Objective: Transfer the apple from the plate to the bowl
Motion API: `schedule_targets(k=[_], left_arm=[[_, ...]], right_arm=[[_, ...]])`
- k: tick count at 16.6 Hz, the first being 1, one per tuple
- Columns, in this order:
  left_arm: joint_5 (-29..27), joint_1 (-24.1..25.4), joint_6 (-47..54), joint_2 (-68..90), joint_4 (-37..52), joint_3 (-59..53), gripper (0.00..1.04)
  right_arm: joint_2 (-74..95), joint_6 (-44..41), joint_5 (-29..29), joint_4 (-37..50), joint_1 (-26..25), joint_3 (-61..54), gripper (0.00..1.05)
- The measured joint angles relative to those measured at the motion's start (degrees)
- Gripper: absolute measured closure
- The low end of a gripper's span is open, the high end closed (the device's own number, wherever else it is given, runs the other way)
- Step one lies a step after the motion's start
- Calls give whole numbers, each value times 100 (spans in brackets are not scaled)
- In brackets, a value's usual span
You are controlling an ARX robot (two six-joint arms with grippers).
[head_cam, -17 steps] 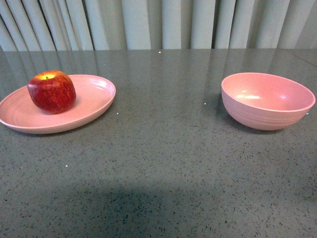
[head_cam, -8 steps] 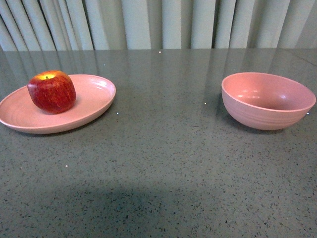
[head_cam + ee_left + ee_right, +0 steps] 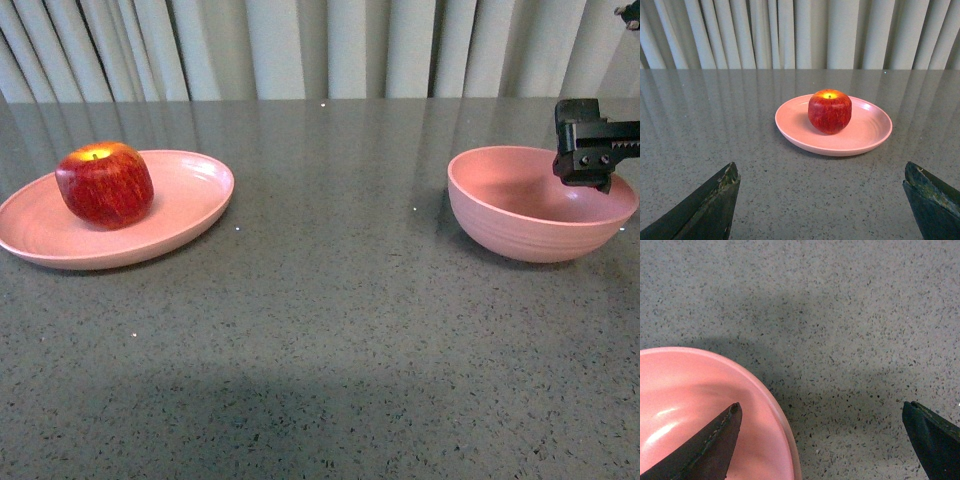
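The dark red apple [image 3: 104,185] sits upright on the shallow pink plate [image 3: 190,195] at the left of the table. The deep pink bowl [image 3: 520,215] stands at the right with nothing in it. My right gripper [image 3: 588,160] hangs over the bowl's far right rim. In the right wrist view it [image 3: 821,407] is open, one finger over the bowl [image 3: 695,405] and the other over the table. My left gripper [image 3: 821,172] is open and low over the table. The apple [image 3: 829,111] and plate [image 3: 867,135] lie a short way ahead of it.
The grey speckled tabletop [image 3: 330,330] stretches between plate and bowl. A pale pleated curtain [image 3: 300,45] hangs behind the table's far edge.
My right gripper has come into the front view from the right and now hangs over the bowl's rim. The apple, plate and bowl have not moved.
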Motion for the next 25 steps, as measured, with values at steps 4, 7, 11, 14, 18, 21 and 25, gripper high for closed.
schedule_targets(k=[4, 7, 11, 14, 18, 21, 25], left_arm=[[0, 0, 0, 0, 0, 0, 7], [0, 0, 0, 0, -2, 0, 7], [0, 0, 0, 0, 0, 0, 7], [-2, 0, 0, 0, 0, 0, 7], [0, 0, 0, 0, -2, 0, 7], [0, 0, 0, 0, 0, 0, 7], [0, 0, 0, 0, 0, 0, 7]], right_arm=[[138, 188, -7, -146, 35, 42, 11], [136, 275, -61, -214, 39, 70, 46], [136, 369, -170, -313, 37, 101, 93], [7, 455, -313, -420, 20, 157, 102], [-459, 553, -619, -306, 74, 192, 102], [-892, 570, -881, 33, 468, 330, 102], [-708, 568, -857, 96, 1235, 557, 102]])
